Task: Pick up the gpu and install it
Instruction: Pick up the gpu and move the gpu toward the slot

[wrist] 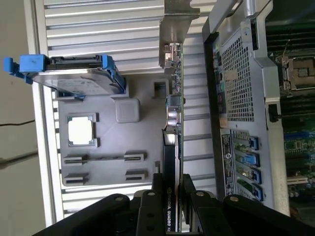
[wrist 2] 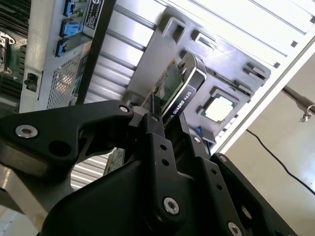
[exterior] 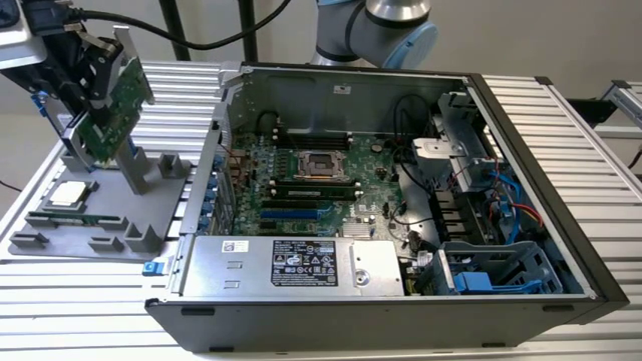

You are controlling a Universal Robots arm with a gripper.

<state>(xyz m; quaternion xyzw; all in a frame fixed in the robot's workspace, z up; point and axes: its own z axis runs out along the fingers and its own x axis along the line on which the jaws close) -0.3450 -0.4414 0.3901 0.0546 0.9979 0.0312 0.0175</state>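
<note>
In the exterior view's upper left, the arm reaches down, its fingers (exterior: 98, 64) clamped on the upper edge of the gpu (exterior: 119, 113), which hangs tilted over the grey tray (exterior: 60, 235), beside the open computer case (exterior: 401, 320).

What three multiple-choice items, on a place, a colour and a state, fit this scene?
1. Where is the gpu? A in the case; B on the floor; C at the grey tray.
2. What colour is the hard drive frame? A blue; B red; C yellow.
3. The tool is: A open, empty; B shut on the gpu; C shut on a cable.
Answers: 1 C, the exterior view shows the gpu at the grey tray. 2 A, blue clips edge the hard drive. 3 B, both wrist views show it clamping the gpu's black edge.
</note>
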